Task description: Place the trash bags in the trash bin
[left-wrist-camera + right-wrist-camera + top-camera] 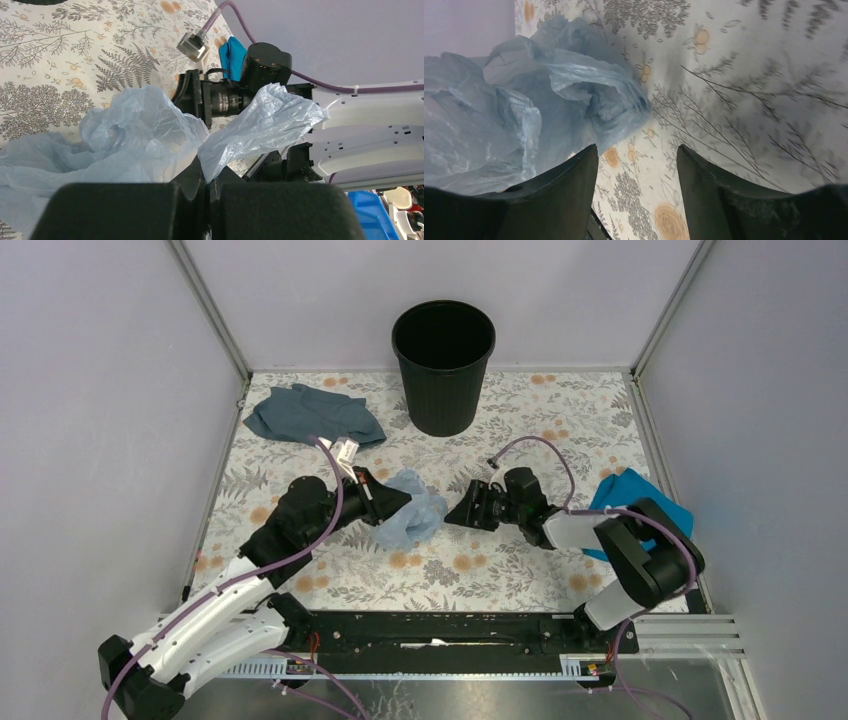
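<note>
The pale blue translucent trash bag (pixel 412 518) hangs crumpled from my left gripper over the floral table in the middle of the top view. My left gripper (pixel 395 502) is shut on a fold of the bag (pixel 150 140); in the left wrist view its fingertips (pixel 192 172) pinch the plastic. My right gripper (pixel 462 512) is open and empty, just right of the bag and pointing at it. In the right wrist view the bag (pixel 524 110) lies ahead and left of the open fingers (pixel 574 185). The round black trash bin (pixel 443 365) stands upright at the back centre, apart from both grippers.
A dark slate-blue cloth (pixel 310 415) lies at the back left. A bright blue folded piece (pixel 640 500) lies at the right under the right arm. Grey walls close in the left, back and right sides.
</note>
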